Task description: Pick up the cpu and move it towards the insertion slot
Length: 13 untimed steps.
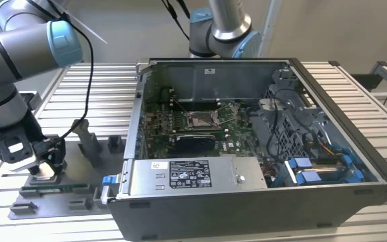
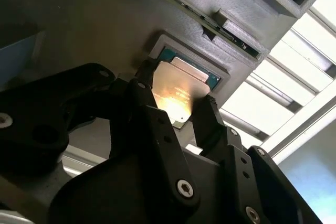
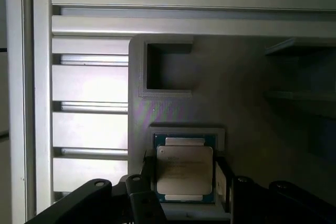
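Gripper (image 2: 177, 86) low over grey printed fixture (image 3: 173, 111); black fingers (image 2: 210, 114) closed against opposite edges of flat square silver-topped cpu (image 3: 185, 174), seated in square recess. Silver-framed insertion slot (image 1: 200, 119) well apart, inside open computer case (image 1: 213, 80).

Illegible print on power-supply label (image 1: 188, 174)

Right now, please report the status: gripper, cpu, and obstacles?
Gripper low over cpu. Cpu seated in gray holder. Insertion slot in computer case, nothing over it.
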Each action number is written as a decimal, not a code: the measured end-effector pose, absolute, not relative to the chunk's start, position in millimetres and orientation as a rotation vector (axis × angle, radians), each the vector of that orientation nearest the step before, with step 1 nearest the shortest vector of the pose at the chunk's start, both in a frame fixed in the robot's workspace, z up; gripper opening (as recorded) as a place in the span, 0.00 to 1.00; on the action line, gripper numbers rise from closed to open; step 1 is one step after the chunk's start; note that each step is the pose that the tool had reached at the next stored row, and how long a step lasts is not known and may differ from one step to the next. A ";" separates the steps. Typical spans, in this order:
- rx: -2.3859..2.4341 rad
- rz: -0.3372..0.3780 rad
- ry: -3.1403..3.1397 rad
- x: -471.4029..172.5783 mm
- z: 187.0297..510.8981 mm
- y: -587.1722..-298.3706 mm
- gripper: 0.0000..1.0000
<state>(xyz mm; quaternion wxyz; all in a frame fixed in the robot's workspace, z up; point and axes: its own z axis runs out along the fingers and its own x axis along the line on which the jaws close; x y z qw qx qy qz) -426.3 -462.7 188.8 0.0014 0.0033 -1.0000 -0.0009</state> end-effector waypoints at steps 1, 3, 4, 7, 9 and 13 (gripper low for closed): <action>0.011 -0.002 -3.138 -426.4 191.3 -462.8 0.00; 0.011 -0.002 -3.138 -426.4 197.6 -462.8 0.00; 0.011 -0.002 -3.138 -426.5 201.8 -462.8 0.00; 0.011 -0.002 -3.138 -426.6 214.2 -462.8 0.00; 0.011 -0.002 -3.138 -426.6 222.3 -462.8 0.00; 0.011 -0.001 -3.138 -426.6 237.8 -462.8 0.00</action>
